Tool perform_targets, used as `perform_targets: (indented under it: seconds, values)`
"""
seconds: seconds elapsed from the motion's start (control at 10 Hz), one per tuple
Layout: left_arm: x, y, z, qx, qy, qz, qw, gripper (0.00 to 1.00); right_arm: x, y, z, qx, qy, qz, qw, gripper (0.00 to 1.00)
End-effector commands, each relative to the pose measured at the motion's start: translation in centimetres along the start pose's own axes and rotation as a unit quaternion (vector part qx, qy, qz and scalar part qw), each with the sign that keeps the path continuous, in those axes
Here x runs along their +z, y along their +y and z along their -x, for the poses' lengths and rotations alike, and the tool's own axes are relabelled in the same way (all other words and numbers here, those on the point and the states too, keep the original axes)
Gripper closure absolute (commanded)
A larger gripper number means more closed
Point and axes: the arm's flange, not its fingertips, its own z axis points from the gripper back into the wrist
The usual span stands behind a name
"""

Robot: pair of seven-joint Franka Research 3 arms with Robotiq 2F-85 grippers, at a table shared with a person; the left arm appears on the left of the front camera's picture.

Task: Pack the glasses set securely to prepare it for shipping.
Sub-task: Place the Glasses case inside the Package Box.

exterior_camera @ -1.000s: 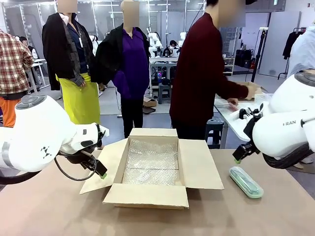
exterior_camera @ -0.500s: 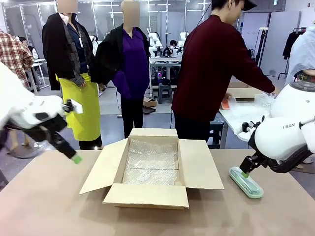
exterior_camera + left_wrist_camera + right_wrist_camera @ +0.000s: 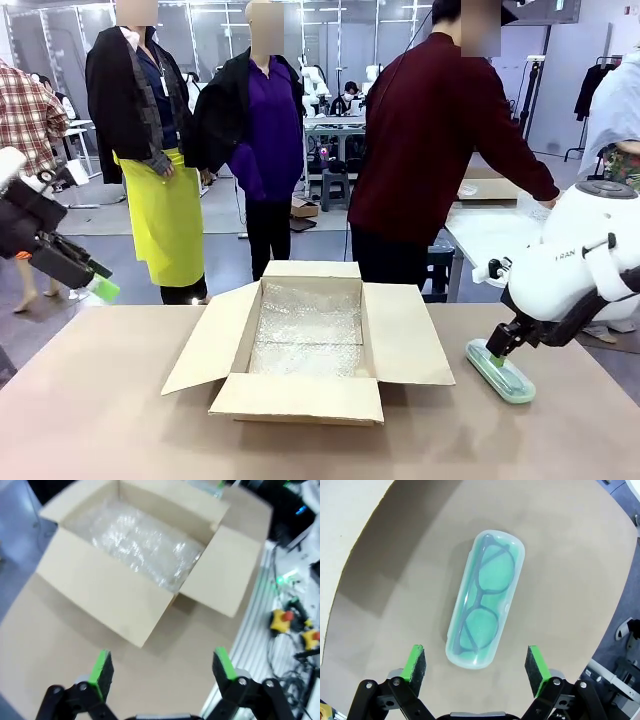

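Mint green case (image 3: 485, 597) lies on the counter (image 3: 560, 555) right of the box (image 3: 400, 345), centred between your wide-open right jaws, long axis running away from them, so they'd close across its width. Left jaws, also wide, hang well apart at the far left. How high you sit above the case is hard to judge.

The box (image 3: 405, 345) is sitting at the middle of the table (image 3: 100, 420), bubble wrap (image 3: 308, 330) lying in it; the glasses case (image 3: 505, 375) is lying right of it, the right gripper (image 3: 497, 350) hanging just above
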Motion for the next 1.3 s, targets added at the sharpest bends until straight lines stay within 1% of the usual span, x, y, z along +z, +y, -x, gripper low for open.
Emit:
perform_targets:
  seconds: [0.0, 0.1, 0.3, 0.8, 1.1, 1.2]
  values:
    - [0.1, 0.1, -0.5, 0.003, -0.024, 0.042, 0.999, 0.0, -0.9, -0.8, -0.7, 0.003, -0.011, -0.014, 1.0, 0.0]
    - [0.0, 0.0, 0.0, 0.0, 0.0, 0.0, 1.0, 0.0, -1.4, -0.9, -1.0, 0.004, -0.009, -0.017, 1.0, 0.0]
    - [0.0, 0.0, 0.0, 0.0, 0.0, 0.0, 1.0, 0.0, -2.2, -1.3, -1.5, -0.001, -0.007, -0.022, 1.0, 0.0]
    - [0.0, 0.0, 0.0, 0.0, 0.0, 0.0, 1.0, 0.0, -4.6, -1.6, -1.9, -0.01, 0.019, -0.037, 0.999, 0.0]
    - [0.0, 0.0, 0.0, 0.0, 0.0, 0.0, 1.0, 0.0, -6.4, -2.2, -1.7, -0.028, 0.038, -0.045, 0.998, 0.0]
    - [0.0, 0.0, 0.0, 0.0, 0.0, 0.0, 1.0, 0.0, -6.6, -2.2, -1.6, -0.028, 0.038, -0.047, 0.998, 0.0]
